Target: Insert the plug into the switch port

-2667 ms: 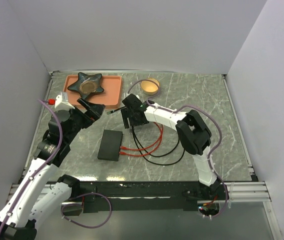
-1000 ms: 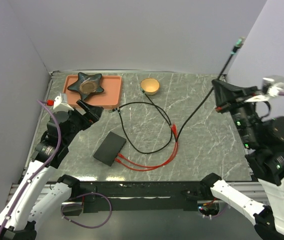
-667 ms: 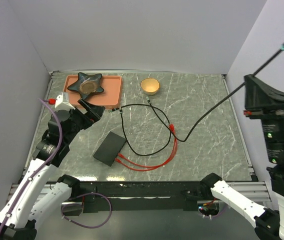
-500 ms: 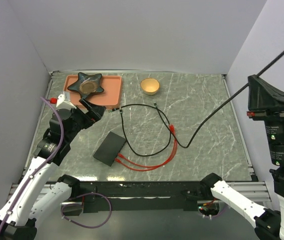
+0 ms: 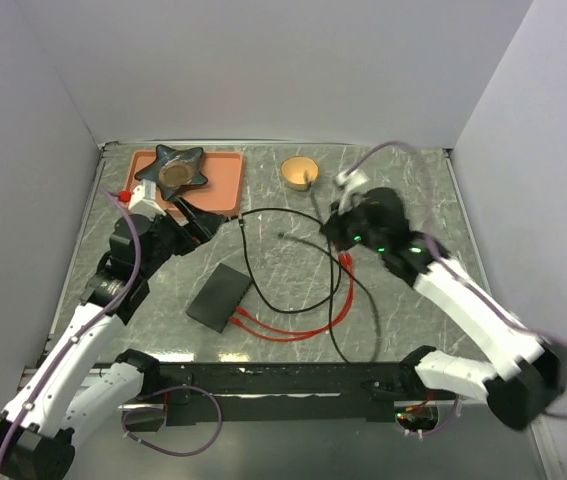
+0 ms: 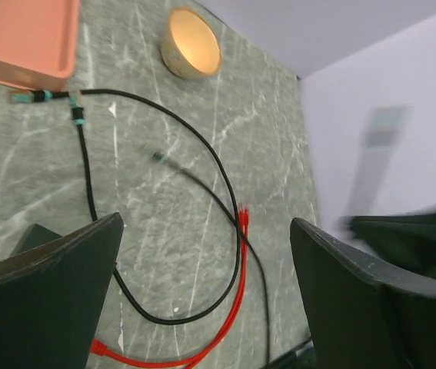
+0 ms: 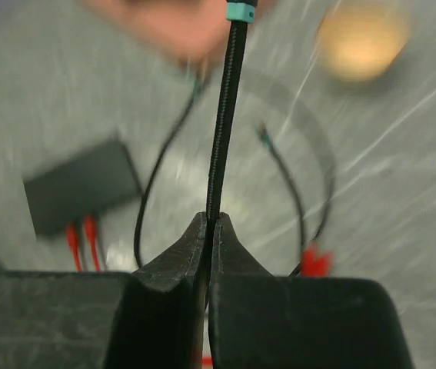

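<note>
The switch (image 5: pixel 219 292) is a flat black box left of the table's centre, also blurred in the right wrist view (image 7: pixel 83 192). Its ports cannot be made out; two red cables (image 5: pixel 298 328) enter its near-right edge. My right gripper (image 5: pixel 331 228) (image 7: pixel 210 219) hangs above the table's middle, shut on a thin black cable (image 7: pixel 224 123) a little below the plug. Only the plug's teal collar (image 7: pixel 241 11) shows, at the frame's top edge. The same cable's other end (image 5: pixel 281 236) (image 6: pixel 158 157) lies loose on the table. My left gripper (image 5: pixel 195 222) (image 6: pixel 206 223) is open and holds nothing, beside the tray's near corner.
A salmon-pink tray (image 5: pixel 218 185) at the back left holds a dark star-shaped dish (image 5: pixel 171 170). A small yellow bowl (image 5: pixel 299 172) (image 6: pixel 191 42) stands at the back centre. A second black cable (image 5: pixel 263 300) loops over the table's middle. Walls close in three sides.
My right arm has swung down from high at the right wall to above the table's middle, still holding the cable. The left gripper has edged a little forward and stays open.
</note>
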